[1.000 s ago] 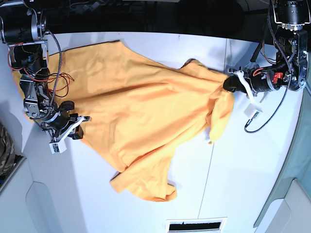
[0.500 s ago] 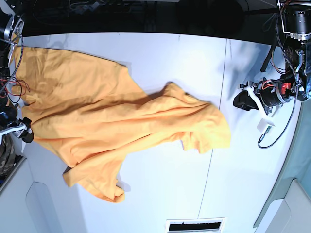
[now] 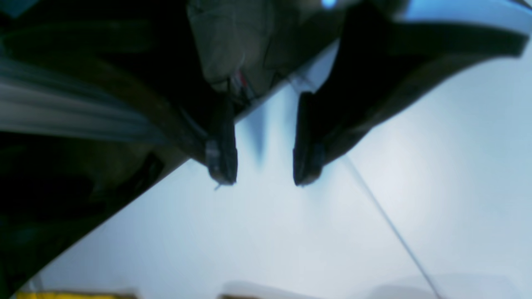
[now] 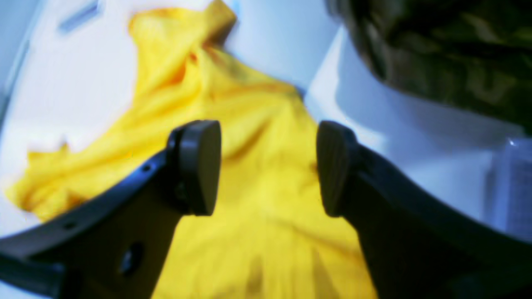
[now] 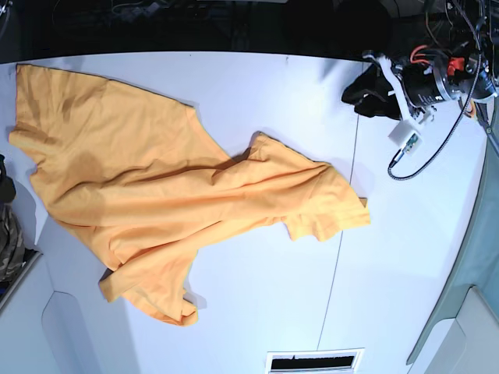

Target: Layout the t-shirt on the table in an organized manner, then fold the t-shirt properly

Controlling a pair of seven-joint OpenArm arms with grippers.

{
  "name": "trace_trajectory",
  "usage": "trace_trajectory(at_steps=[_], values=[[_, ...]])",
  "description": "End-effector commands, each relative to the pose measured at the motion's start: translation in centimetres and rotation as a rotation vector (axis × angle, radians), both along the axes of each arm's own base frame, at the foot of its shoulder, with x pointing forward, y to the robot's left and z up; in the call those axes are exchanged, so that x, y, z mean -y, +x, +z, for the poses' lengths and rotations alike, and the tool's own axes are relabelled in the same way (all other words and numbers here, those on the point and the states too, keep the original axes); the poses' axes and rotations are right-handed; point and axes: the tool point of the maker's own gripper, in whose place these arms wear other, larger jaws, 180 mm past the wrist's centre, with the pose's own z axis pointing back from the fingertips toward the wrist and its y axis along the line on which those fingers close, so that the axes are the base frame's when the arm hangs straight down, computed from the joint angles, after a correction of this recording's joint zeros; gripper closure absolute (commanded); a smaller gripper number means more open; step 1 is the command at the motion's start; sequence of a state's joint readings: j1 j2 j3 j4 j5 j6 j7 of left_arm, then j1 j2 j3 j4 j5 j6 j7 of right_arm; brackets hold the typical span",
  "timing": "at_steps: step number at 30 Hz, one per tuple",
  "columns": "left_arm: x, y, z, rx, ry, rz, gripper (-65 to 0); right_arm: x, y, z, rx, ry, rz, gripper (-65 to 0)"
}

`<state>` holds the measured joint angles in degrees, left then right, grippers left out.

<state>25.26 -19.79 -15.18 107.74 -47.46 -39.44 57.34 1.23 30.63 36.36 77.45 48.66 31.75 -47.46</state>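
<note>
1. Left wrist view: the left gripper is seen with its jaws spread and nothing between them, only bare white table and its dark seam underneath. A thin yellow sliver shows at the bottom edge, too blurred to be called cloth with any certainty.

2. Right wrist view: the right gripper is parted too, with both round pads clear of the fabric. The t-shirt lies below and ahead of the fingers, bunched into ridges – nothing is pinched. A camouflage cloth is seen at upper right, off the table surface.

3. Base view: the t-shirt is stretched across the table, its long axis running from the far corner on the view's left down to a sleeve near the seam. The left gripper hangs well apart from that sleeve end. The right arm is hardly in frame, but its side looks nearer the cloth, so the next grab is probably best taken there.

4. Against the earlier frames: both grips have been let go, the shirt has been dragged leftward and dropped – flatter, but skewed and wrinkled, so layout isn't finished
</note>
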Motion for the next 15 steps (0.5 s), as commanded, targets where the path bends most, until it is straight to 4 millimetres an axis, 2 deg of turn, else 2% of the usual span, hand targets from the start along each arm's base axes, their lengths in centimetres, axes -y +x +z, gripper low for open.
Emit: trace_trajectory(at_steps=[1, 3, 6, 7, 11, 15], values=[[0.3, -0.6, 1.0, 0.026, -0.02, 0.003, -25.8, 0.5, -0.1, 2.1, 0.048, -0.044, 0.029, -33.0], [1.2, -2.3, 1.4, 0.018, -0.043, 0.023, -25.8, 0.8, -2.0, 1.7, 0.01, -0.085, 0.044, -24.2], [2.1, -4.4, 1.6, -0.008, -0.058, 0.033, -25.8, 1.6, -5.2, 0.4, -0.056, -0.104, 0.026, -2.6], [2.1, -5.2, 1.4, -0.024, -0.058, 0.032, -25.8, 1.9, -6.4, -0.3, -0.085, -0.104, 0.016, 0.0], [1.8, -8.0, 0.4, -0.105, -0.041, 0.026, -25.1, 2.9, -12.6, -3.7, -0.232, -0.109, -0.034, 0.0], [2.0, -10.6, -0.1, -0.176, -0.056, 0.028, -25.1, 2.4, -18.9, -6.7, -0.367, -0.083, -0.08, 0.0]])
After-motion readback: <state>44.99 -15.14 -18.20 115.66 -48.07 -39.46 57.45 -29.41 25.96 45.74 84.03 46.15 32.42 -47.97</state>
